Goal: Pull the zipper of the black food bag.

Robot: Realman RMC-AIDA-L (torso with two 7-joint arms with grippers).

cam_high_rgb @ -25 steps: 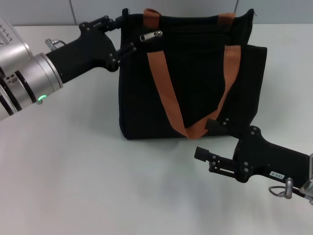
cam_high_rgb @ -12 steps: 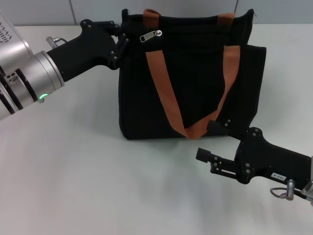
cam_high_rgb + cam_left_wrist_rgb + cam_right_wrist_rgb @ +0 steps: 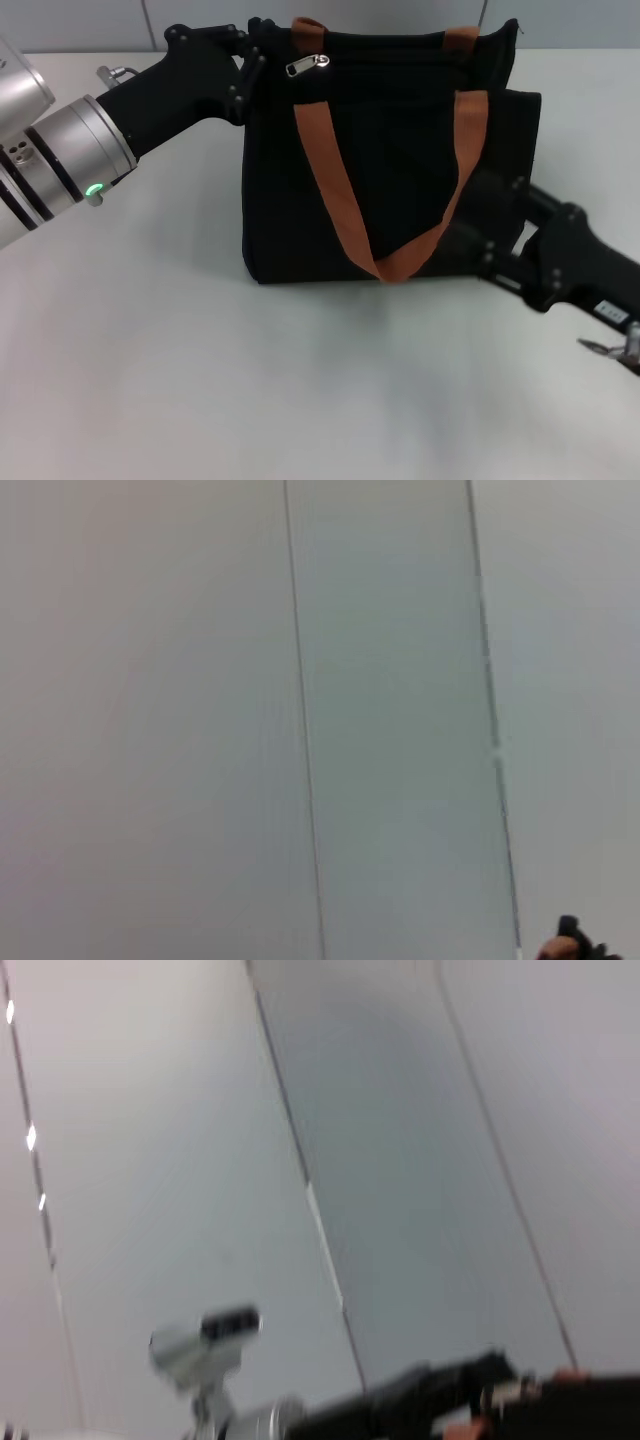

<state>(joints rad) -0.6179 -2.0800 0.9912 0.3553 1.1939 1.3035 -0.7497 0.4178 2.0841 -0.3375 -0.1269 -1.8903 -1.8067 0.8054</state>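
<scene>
The black food bag (image 3: 400, 150) stands upright at the back middle of the white table, with orange-brown strap handles (image 3: 325, 170) hanging down its front. The silver zipper pull (image 3: 307, 66) lies on the top edge near the bag's left end. My left gripper (image 3: 252, 62) is shut on the bag's top left corner, just left of the pull. My right gripper (image 3: 470, 220) is open, blurred with motion, in front of the bag's lower right part near the strap. The wrist views show mostly wall panels.
The white table (image 3: 200, 350) stretches in front of the bag and to its left. A grey wall runs behind the bag. In the right wrist view a small camera-like device (image 3: 205, 1345) is mounted on my left arm.
My left gripper closed on the bag's top left corner and lifted slightly. My right gripper swung from the front right of the table up and back to the bag's lower right.
</scene>
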